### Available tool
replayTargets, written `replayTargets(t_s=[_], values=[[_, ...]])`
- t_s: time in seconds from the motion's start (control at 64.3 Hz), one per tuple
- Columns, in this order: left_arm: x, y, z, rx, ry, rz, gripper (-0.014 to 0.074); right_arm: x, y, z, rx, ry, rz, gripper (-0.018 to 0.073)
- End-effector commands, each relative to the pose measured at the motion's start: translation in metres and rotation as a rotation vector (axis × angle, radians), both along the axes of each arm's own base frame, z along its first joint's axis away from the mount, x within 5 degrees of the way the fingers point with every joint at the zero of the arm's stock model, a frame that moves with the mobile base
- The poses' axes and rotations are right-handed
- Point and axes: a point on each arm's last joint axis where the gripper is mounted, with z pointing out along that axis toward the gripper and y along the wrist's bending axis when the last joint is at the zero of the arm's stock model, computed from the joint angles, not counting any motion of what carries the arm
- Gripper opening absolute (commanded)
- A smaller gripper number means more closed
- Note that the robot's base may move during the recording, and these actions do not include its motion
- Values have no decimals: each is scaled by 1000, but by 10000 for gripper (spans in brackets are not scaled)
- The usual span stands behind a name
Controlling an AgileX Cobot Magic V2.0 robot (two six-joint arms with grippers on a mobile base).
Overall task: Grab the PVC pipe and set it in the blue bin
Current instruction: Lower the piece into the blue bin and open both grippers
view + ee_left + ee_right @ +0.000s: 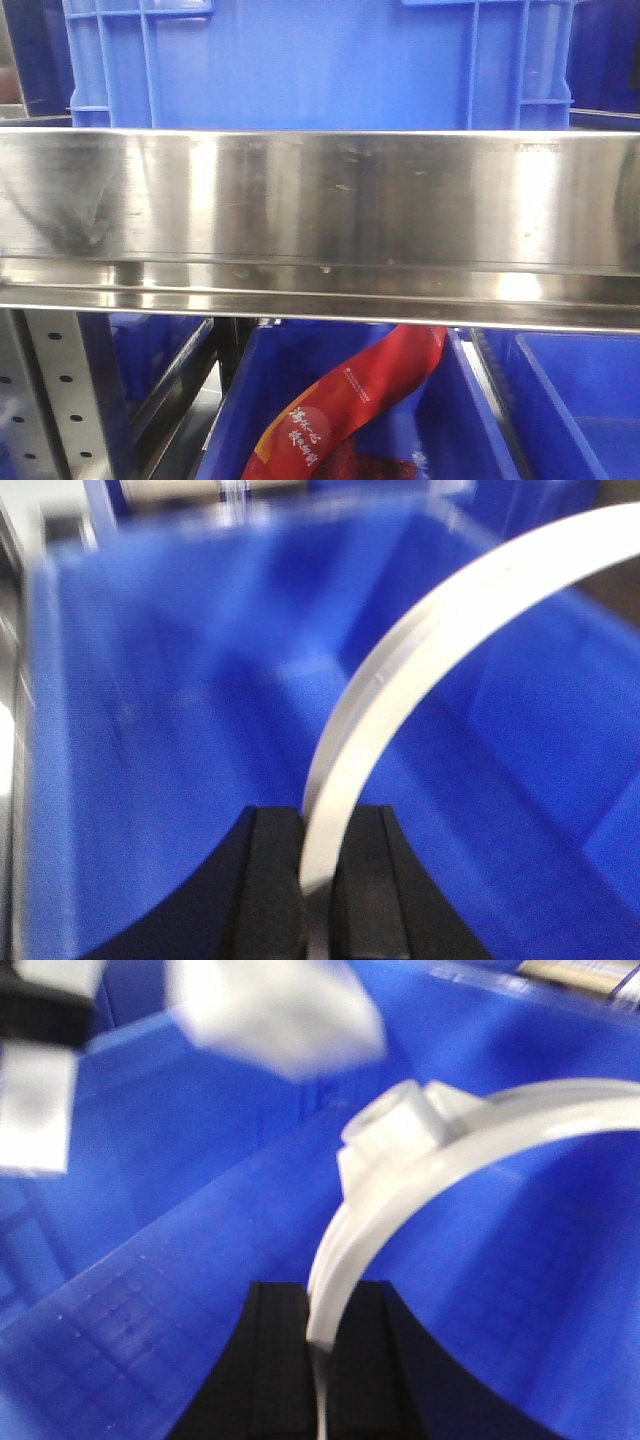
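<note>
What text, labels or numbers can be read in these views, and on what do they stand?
Red packet in the lower bin, front view: white Chinese characters and a line of small print, too blurred to read.
PVC pipe and blue bin, wrist views: no text visible.

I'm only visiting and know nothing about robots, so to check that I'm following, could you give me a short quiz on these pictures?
1. True or false: the left gripper is clamped on a curved off-white PVC pipe above a blue bin.
2. What does the right gripper hold? A) a screwdriver B) a second curved white pipe with a blocky end C) nothing
3. Fill in: in the front view, a ___ packet lies in a lower blue bin beneath the steel shelf rail.
Key: 1 true; 2 B; 3 red.
</note>
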Motion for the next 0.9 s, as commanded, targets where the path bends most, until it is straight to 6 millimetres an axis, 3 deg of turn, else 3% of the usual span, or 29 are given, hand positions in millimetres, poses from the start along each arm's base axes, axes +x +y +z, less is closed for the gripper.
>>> replayTargets(t_s=[0.0, 0.342, 0.42, 0.576, 0.654, 0.778, 0.887], values=[[5, -5, 1, -25, 0, 1, -111, 9, 3, 3, 10, 3, 10, -140], [9, -6, -2, -23, -6, 3, -87, 19, 5, -6, 20, 33, 12, -112], [8, -7, -2, -23, -6, 1, 9, 18, 5, -7, 23, 41, 12, -24], [8, -7, -2, -25, -5, 0, 262, 18, 5, -7, 41, 48, 1, 241], [8, -7, -2, -25, -5, 0, 325, 18, 5, -7, 40, 50, 2, 291], [8, -7, -2, -26, -7, 0, 338, 17, 5, -6, 40, 48, 3, 265], [3, -5, 5, -38, -20, -1, 290, 11, 4, 0, 42, 34, 5, 167]])
